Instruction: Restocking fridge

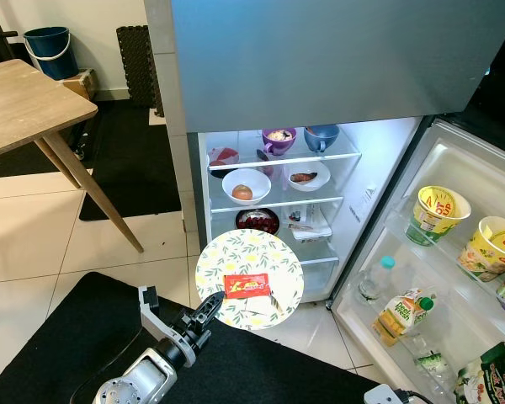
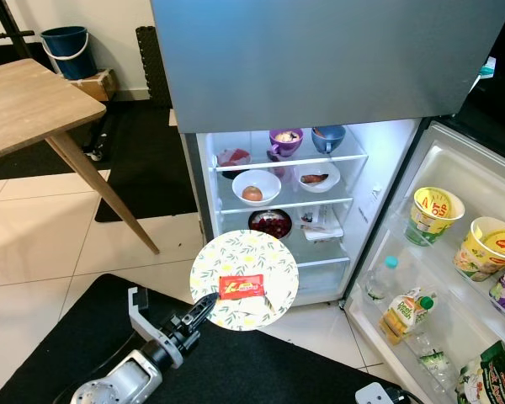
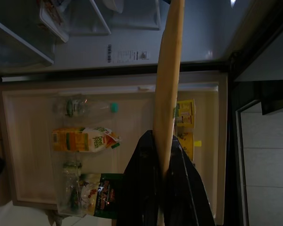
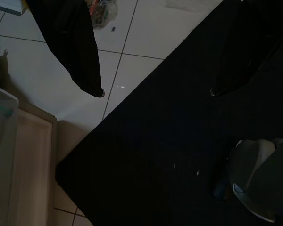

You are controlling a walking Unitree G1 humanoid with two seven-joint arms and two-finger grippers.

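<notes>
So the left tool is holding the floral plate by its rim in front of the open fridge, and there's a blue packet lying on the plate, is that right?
Not quite. The packet on the floral plate is red, not blue, as the left eye view shows. The rest holds: the left tool grips the plate by its rim in front of the open fridge.

Head stereo pair looks forward and down at the open fridge (image 1: pixel 273 181); both views share its shelves and door. Left wrist camera faces the fridge door (image 3: pixel 108 141) closely. Right wrist camera faces the floor mat (image 4: pixel 179 141).
</notes>
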